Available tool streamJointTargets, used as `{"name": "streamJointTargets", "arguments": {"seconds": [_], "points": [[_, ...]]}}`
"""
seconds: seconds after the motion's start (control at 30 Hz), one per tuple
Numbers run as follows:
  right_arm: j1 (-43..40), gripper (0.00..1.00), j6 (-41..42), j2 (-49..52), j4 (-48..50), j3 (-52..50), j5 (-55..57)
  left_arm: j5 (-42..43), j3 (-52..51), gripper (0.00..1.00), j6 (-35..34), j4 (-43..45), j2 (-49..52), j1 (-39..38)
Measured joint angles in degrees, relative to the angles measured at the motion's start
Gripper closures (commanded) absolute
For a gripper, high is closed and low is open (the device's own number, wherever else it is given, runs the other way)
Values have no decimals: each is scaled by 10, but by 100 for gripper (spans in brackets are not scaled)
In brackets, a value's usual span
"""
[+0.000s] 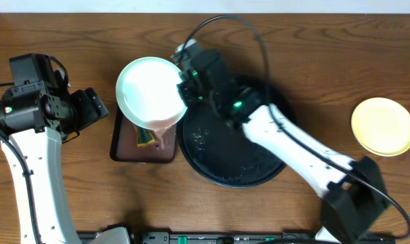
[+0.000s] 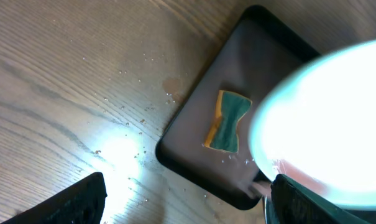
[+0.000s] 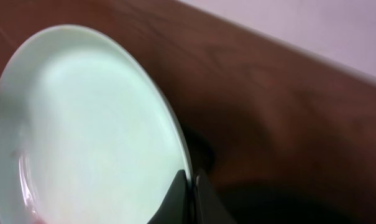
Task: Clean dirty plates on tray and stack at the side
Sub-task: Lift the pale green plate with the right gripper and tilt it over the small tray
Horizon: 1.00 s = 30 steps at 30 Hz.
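The right gripper [image 3: 191, 186] has its two fingers pinched tight on the rim of a pale mint-blue round glossy plate [image 1: 150, 91], gripping it at the edge nearest the large round black tray with a raised rim [image 1: 272, 166]. The plate is held up just left of that black tray, its face looking clean and bright, and it overhangs a small dark-brown rectangular tray [image 2: 200, 124] that lies beside the black tray's left edge. A green-and-yellow sponge [image 2: 228, 121] rests flat in the rectangular tray, partly beneath the lifted plate. Droplets speckle the black tray's floor. The left gripper [image 1: 93, 108] hovers further left of the black tray, beyond the rectangular tray, with its jaws spread wide and nothing between them. A pale yellow round plate [image 1: 383, 126] sits on the wooden table [image 1: 69, 41] well to the right of the black tray.
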Motion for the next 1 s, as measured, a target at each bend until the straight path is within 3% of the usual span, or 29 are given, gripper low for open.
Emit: {"name": "streamJointTargets", "arguments": {"seconds": [0.3, 0.57, 1.0], "points": [[59, 99, -204, 41, 142, 0, 133, 0, 0, 14, 0, 0, 0, 0], [110, 99, -368, 34, 197, 0, 249, 0, 0, 14, 0, 0, 0, 0], [153, 99, -505, 33, 220, 0, 348, 0, 0, 14, 0, 0, 0, 0]]}}
